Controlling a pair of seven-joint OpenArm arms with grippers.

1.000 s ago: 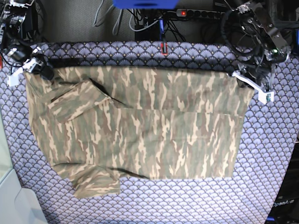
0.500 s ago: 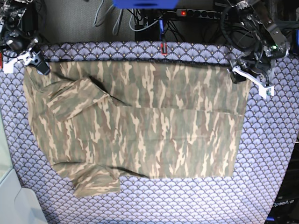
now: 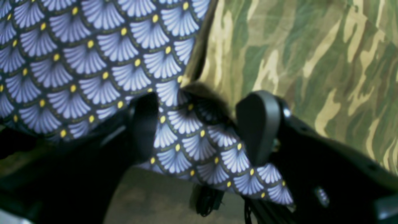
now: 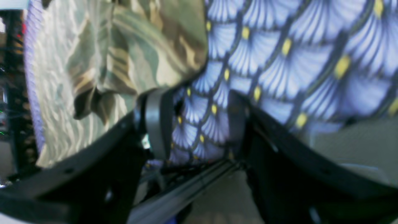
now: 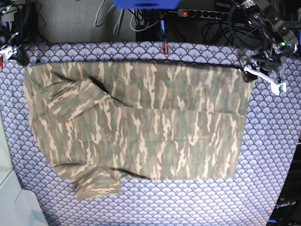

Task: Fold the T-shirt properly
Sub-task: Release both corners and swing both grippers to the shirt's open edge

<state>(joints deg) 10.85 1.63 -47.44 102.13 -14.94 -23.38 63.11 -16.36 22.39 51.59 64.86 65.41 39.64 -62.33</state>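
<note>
Purple cloth (image 5: 263, 188) covers the counter. Both grippers, left gripper (image 3: 199, 124) and right gripper (image 4: 192, 124), are wide and empty. T-shirt (image 5: 141, 122) lies flat between them. Next, grab corners evenly so the fold stays straight.

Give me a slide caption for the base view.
Camouflage T-shirt lying flat on the scallop-patterned cloth, both pincers open off its far corners.
</note>
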